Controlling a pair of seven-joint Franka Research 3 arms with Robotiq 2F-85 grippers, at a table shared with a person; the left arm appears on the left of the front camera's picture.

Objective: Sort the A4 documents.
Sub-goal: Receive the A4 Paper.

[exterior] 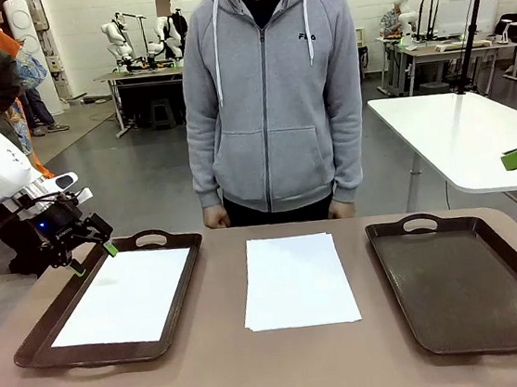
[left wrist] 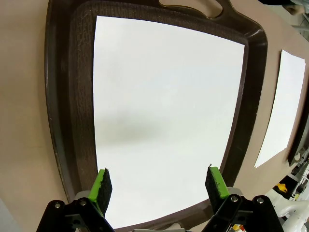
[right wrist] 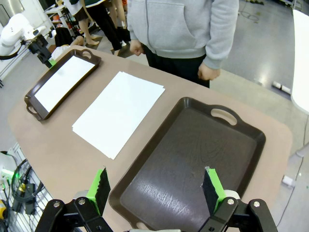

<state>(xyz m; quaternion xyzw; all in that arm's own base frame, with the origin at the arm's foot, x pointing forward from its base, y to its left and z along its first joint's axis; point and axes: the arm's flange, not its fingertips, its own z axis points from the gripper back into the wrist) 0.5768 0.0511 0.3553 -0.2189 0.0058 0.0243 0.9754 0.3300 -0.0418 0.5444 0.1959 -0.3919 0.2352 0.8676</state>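
So the setup: a brown-topped table (exterior: 261,380) with two dark brown plastic trays with handle cutouts, one toward each end, and paper between them.

The left tray (exterior: 91,359) has a single plain white A4 sheet (exterior: 126,297) lying flat inside it, pretty much square to the walls, with a strip of brown showing around it. In the middle of the table, between the trays and touching neither, sits a small stack of plain white A4 sheets (exterior: 296,281). The edges are slightly fanned, so it's more than one page. The right tray (exterior: 475,290) has only bare textured brown bottom showing, no paper in it.

The left pincer (exterior: 94,258) hangs over the far left corner of the left tray, fingers spread wide with nothing between the green pads. Its wrist cam looks straight down at the sheet, and the pads look to be above the paper rather than on it, though I can't say for sure how close they are.

The right pincer (right wrist: 155,186) is also spread wide and holding nothing, up high over the near edge of the right tray, well clear of the stack.

A person in a grey zip hoodie (exterior: 272,108) stands at the far side, loosely closed hands (exterior: 215,219) hanging at the table edge, touching nothing.
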